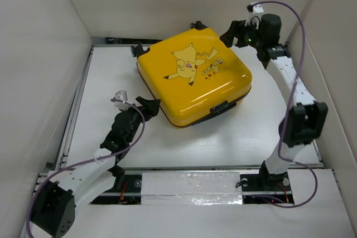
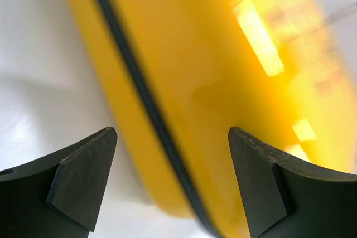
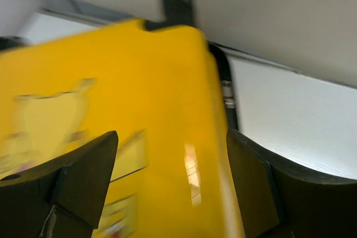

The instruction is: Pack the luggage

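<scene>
The luggage (image 1: 192,76) is a yellow hard-shell case with a cartoon print, lying flat and closed in the middle of the white table (image 1: 223,143). My left gripper (image 1: 149,104) sits low at its near-left corner, open. In the left wrist view the luggage's yellow edge and black seam (image 2: 223,82) fill the space just ahead of the open left gripper (image 2: 173,176), without touching it. My right gripper (image 1: 231,33) hovers at the far-right corner, open. The right wrist view shows the lid (image 3: 139,110) below the spread right gripper (image 3: 173,188), which holds nothing.
White walls (image 1: 39,54) enclose the table on the left, back and right. A black wheel (image 1: 137,50) sticks out at the case's far-left corner. A foil-taped strip (image 1: 192,188) runs between the arm bases at the near edge. Purple cables (image 1: 298,32) loop off both arms.
</scene>
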Robot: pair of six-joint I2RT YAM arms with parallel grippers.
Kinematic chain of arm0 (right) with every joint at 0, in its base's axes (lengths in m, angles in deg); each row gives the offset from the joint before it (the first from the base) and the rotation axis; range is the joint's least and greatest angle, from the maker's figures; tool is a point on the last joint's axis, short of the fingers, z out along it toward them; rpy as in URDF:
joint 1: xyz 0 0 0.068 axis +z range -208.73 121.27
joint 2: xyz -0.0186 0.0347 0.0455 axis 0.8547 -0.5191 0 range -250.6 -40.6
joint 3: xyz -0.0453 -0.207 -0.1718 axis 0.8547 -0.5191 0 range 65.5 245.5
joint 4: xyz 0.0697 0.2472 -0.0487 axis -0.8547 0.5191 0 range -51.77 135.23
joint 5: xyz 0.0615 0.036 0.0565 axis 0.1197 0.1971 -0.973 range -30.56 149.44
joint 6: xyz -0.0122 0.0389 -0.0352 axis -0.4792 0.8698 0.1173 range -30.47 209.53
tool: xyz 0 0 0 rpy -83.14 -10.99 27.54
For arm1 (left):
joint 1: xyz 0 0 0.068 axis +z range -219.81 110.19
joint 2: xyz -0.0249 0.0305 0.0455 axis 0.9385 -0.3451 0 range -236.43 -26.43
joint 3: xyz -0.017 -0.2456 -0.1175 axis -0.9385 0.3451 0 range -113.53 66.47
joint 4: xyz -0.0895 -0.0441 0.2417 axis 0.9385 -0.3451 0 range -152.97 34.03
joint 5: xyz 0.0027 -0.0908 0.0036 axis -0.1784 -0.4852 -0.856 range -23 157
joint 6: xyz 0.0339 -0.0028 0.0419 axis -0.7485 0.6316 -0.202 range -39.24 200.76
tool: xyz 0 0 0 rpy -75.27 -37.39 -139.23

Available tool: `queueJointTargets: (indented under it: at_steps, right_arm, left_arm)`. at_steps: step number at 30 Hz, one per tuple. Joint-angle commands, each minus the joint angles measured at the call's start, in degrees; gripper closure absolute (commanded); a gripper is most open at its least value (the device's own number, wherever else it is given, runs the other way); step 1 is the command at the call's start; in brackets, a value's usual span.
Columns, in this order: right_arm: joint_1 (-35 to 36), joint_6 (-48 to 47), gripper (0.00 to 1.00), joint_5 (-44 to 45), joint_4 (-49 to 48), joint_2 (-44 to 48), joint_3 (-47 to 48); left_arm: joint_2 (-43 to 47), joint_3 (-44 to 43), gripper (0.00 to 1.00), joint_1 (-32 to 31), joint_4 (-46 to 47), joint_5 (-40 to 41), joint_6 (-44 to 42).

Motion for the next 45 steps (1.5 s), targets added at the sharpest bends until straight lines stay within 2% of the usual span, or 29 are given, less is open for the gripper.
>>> queueJointTargets:
  at_steps: [1,2,3,4,5,6,7,8,10,12,14,15,16,17,19,21,23,26,31,36,39,40,42,44,45]
  right_arm:
    - [-2.53,8.88,0.14,-9.21,-12.99,14.38,-9.59]
    - [-3.59,9.85,0.14,-9.57,-14.84,17.40,-12.92]
    - [-4.47,10.82,0.15,-10.09,-20.16,20.47,-20.88]
    - [-5.17,13.18,0.26,-10.27,-23.17,23.72,-25.57]
    - [-5.18,14.24,0.42,-10.27,-25.99,30.28,-30.49]
    - [-3.01,15.30,0.60,-9.75,-31.85,33.30,-40.11]
    - [-1.68,16.79,0.95,-9.31,-34.52,36.12,-44.73]
    - [0.07,16.80,1.00,-8.70,-36.02,40.84,-48.69]
    - [5.94,15.41,1.00,-5.36,-36.92,44.74,-58.16]
    - [9.83,14.96,1.00,-2.64,-36.30,49.47,-63.29]
    - [13.97,13.38,0.93,-1.23,-33.77,52.83,-68.84]
    - [15.20,13.03,0.86,-0.26,-31.23,56.76,-70.51]
    - [16.08,11.72,0.65,0.09,-29.38,59.06,-71.83]
    - [18.00,11.36,0.55,0.62,-27.44,61.52,-74.45]
    - [19.95,10.22,0.41,2.64,-22.52,69.32,-77.45]
    - [22.23,9.95,0.39,5.09,-17.44,74.62,-81.24]
    - [23.64,13.28,0.39,4.06,-17.22,81.72,-83.78]
    - [26.19,16.01,0.45,6.07,-16.53,86.93,-86.60]
    - [29.09,14.26,0.45,8.10,-14.94,85.02,-85.38]
    - [31.99,13.38,0.44,9.32,-14.42,81.24,-83.89]
    - [33.67,13.73,0.43,11.95,-11.79,81.67,-83.62]
    - [34.36,13.73,0.42,12.66,-11.34,82.54,-83.71]
    - [34.37,13.99,0.42,14.15,-9.42,83.51,-83.80]
    - [34.37,14.43,0.42,15.30,-9.06,85.09,-84.23]
    - [34.37,14.78,0.42,15.39,-9.40,85.54,-85.11]
  left_arm:
    - [5.16,-7.21,0.20,-1.52,2.17,0.76,-2.17]
    - [5.42,-8.01,0.19,-0.83,1.46,1.37,-2.44]
    - [5.25,-8.62,0.19,-0.82,0.24,3.29,-2.44]
    - [4.90,-9.24,0.18,0.92,0.31,4.44,-1.92]
    - [4.20,-9.42,0.16,2.24,1.53,4.98,-1.04]
    - [1.85,-9.68,0.15,4.17,2.94,2.81,0.01]
    - [-0.09,-11.34,0.15,6.36,4.34,0.70,1.50]
    - [-2.20,-13.01,0.15,10.48,4.97,-0.80,2.21]
    - [-10.45,-18.35,0.13,14.54,4.97,-4.67,4.49]
    - [-19.21,-22.06,0.12,19.73,6.37,-9.14,5.91]
    - [-25.31,-29.26,0.08,21.76,4.63,-12.32,7.40]
    - [-30.47,-31.37,0.07,22.29,4.27,-13.03,7.23]
    - [-32.96,-35.66,0.03,22.29,3.83,-13.03,7.06]
    - [-35.16,-37.79,0.02,22.29,3.83,-13.47,6.45]
    - [-40.79,-42.53,0.01,23.00,4.00,-16.80,6.44]
    - [-43.86,-44.48,0.01,23.00,4.97,-17.17,6.44]
    - [-45.80,-47.72,0.01,23.52,4.10,-16.99,6.26]
    - [-50.37,-52.83,0.01,24.05,2.86,-18.04,6.70]
    - [-56.97,-58.11,0.01,24.05,3.21,-19.45,8.99]
    - [-62.76,-61.45,0.04,24.05,9.16,-20.94,12.76]
    - [-65.49,-61.63,0.12,24.05,14.61,-22.08,15.39]
    - [-65.85,-61.45,0.21,24.05,16.47,-22.61,16.01]
    - [-66.99,-61.36,0.32,24.05,21.12,-23.23,17.07]
    - [-67.35,-62.32,0.56,24.05,22.46,-23.41,16.90]
    - [-67.52,-62.77,0.65,24.05,23.24,-23.41,16.64]
